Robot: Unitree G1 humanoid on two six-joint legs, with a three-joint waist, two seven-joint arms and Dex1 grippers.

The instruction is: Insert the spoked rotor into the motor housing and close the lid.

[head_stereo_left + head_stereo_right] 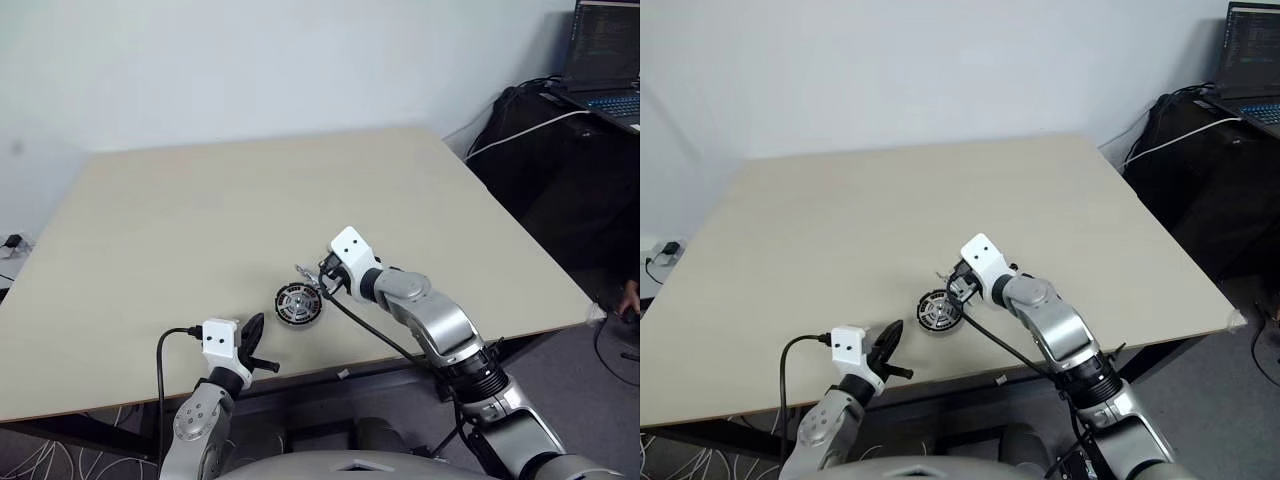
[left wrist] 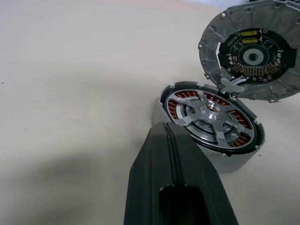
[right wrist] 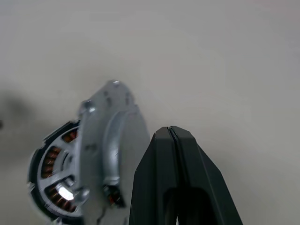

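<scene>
One open lid (image 2: 253, 51) above rotor (image 2: 211, 119)

No legible text or labels.

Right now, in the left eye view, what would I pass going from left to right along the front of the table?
The left gripper with two black fingers shut, then the round dark motor housing with the silvery spoked rotor inside, then the right gripper, shut, beside the raised grey metal lid.
</scene>
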